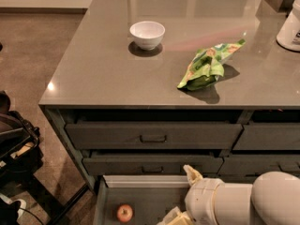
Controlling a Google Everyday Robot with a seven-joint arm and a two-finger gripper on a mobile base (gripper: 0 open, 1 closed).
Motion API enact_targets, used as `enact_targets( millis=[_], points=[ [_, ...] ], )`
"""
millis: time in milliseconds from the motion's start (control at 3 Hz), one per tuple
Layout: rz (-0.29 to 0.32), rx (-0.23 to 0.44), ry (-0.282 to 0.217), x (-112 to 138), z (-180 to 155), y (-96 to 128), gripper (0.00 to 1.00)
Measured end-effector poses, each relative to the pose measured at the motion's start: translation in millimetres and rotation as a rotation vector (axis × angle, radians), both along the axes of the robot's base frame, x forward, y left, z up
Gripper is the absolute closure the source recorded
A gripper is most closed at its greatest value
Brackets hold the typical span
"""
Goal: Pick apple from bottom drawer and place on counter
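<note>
Your hand (176,217) sits low over the open bottom drawer (140,181), right of the apple (124,213) lying on its floor; your fingers are apart.

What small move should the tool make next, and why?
Probably ease the tool across toward the apple. The tool hangs over the open bottom drawer, beside the apple on its right in the picture and not touching it.
</note>
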State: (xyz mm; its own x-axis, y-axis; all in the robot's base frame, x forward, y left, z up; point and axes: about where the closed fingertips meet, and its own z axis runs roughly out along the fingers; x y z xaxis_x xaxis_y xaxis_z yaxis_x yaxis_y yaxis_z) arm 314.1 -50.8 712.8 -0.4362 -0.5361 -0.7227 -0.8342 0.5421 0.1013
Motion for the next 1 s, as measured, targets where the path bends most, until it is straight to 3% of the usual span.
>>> enact_targets(
  millis=[333,667,1000],
  points=[
    [0.003,-0.008,-0.003,0.0,0.7,-0.9,0.0],
    [-0.027,0.042,-0.017,0.3,-20.8,7.4,0.0],
    [-0.109,0.145,-0.022,-12.7,-68.5,23.7,0.0]
  ],
)
